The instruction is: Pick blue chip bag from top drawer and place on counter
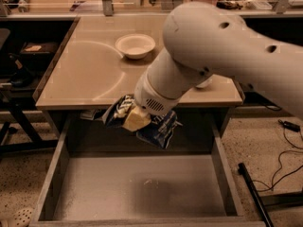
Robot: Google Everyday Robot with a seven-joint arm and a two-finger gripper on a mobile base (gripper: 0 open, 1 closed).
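White arm (227,46) slanting down-left, tool (134,120) mid-air, clamped on blue chip bag (158,131)

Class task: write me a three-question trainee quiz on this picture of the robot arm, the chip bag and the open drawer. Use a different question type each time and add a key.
1. Fill in: on the glossy tan counter stands a round white ____.
2. True or false: the dark navy-blue glossy chip bag lies on the floor of the wide grey metal top drawer.
3. Choose: the two-finger gripper is A) resting on the counter, B) in the air above the open drawer, by the counter's front edge, C) down on the drawer's floor.

Key
1. bowl
2. False: the gripper is shut on the bag and holds it above the drawer.
3. B
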